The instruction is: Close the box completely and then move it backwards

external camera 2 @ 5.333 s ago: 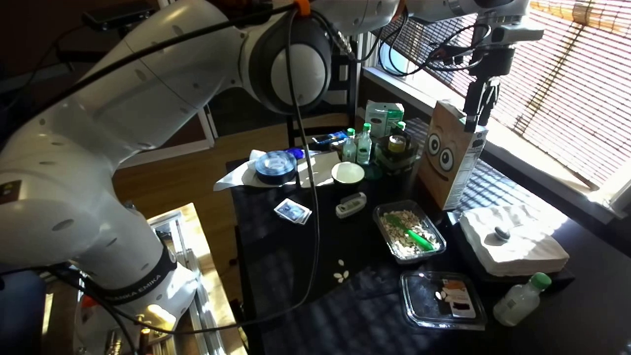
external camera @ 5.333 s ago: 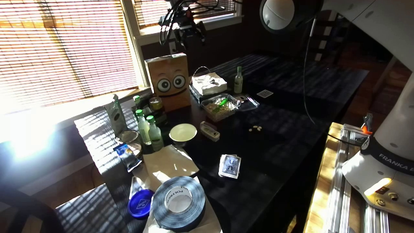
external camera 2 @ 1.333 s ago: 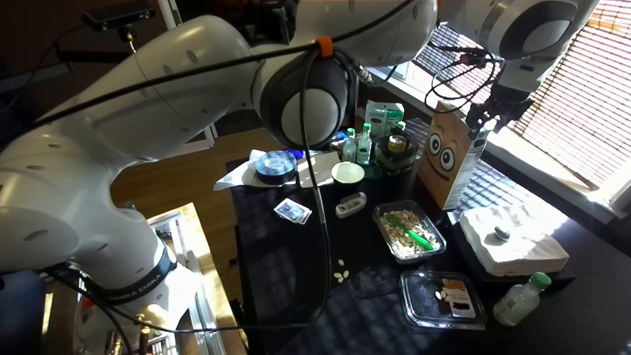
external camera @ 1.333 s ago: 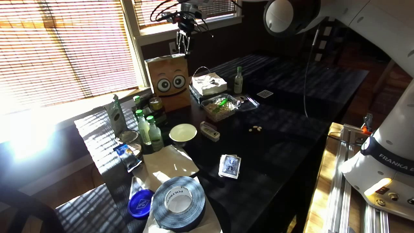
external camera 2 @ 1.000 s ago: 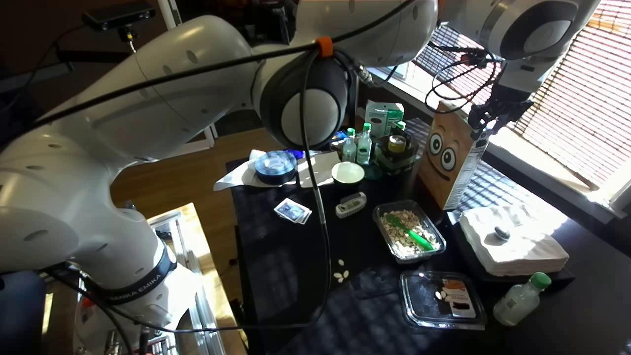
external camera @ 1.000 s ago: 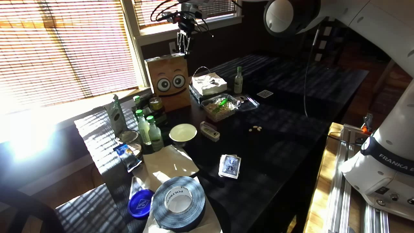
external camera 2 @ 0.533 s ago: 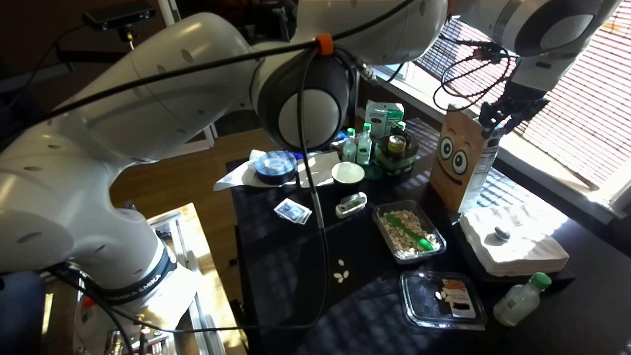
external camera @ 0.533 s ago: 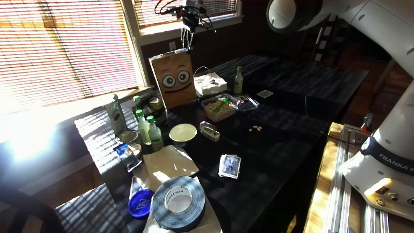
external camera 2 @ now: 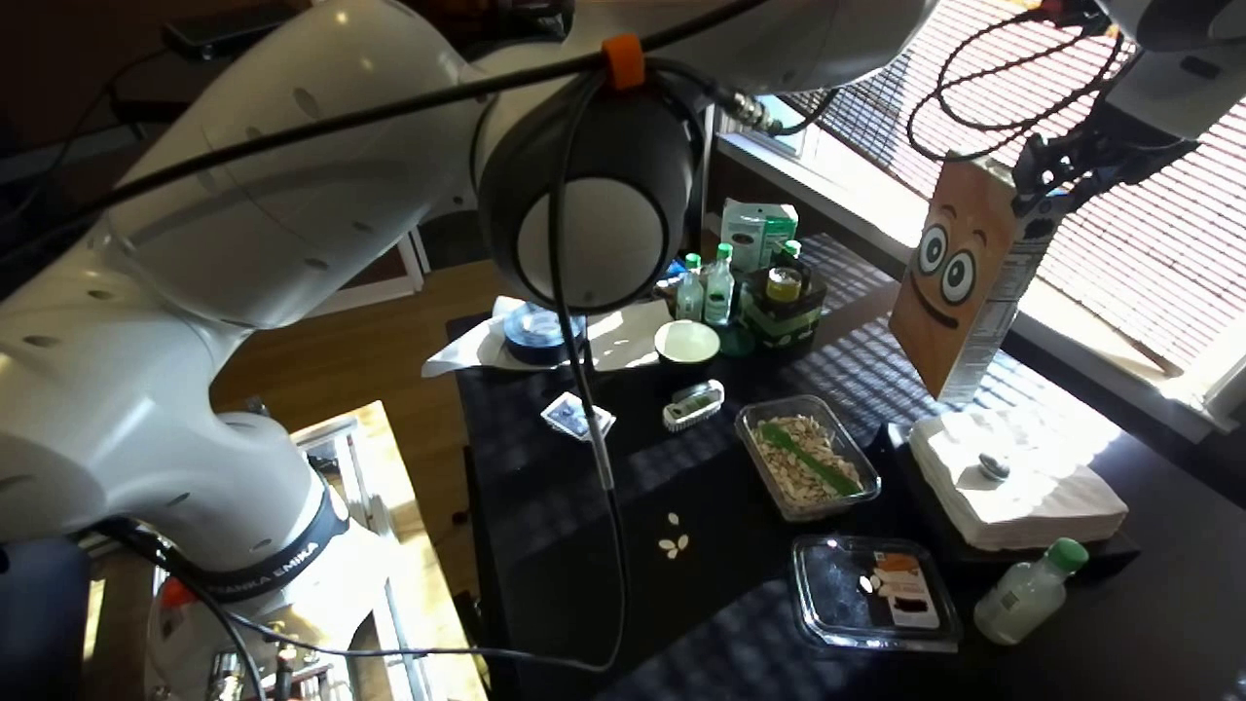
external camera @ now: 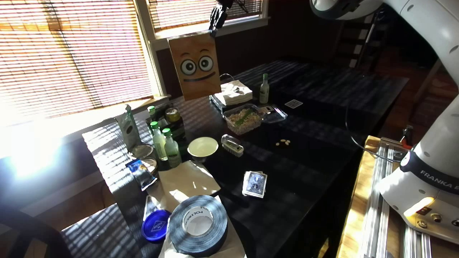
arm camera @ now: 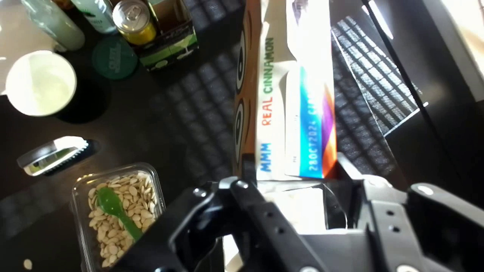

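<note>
The tan-brown box (external camera: 196, 86) with two round eyes and a smile hangs in the air above the table, slightly tilted, in both exterior views. My gripper (external camera: 213, 33) is shut on one upper end of it, with a finger on each broad face. Seen from the wrist, the gripper (arm camera: 295, 170) pinches the near end of the box's top (arm camera: 278, 113). Printed white and coloured top panels lie over each other there and look folded down. The finger pad on the far face is partly hidden by the box.
Near the hanging box, a stack of white napkins (external camera 2: 1022, 492) sits on a dark holder. A transparent tub (external camera: 247, 129) of seeds, its lid (external camera 2: 847, 594) and a green-capped bottle (external camera 2: 1022, 596) stand nearby. A carton with a can (external camera 2: 784, 292) and a bowl (external camera: 202, 145) are farther along. Window blinds rise behind.
Earlier the box stood on the table with my gripper above it, then gripping its top end. Over the last half second, gripper and box have risen together and shifted toward the napkin side.
</note>
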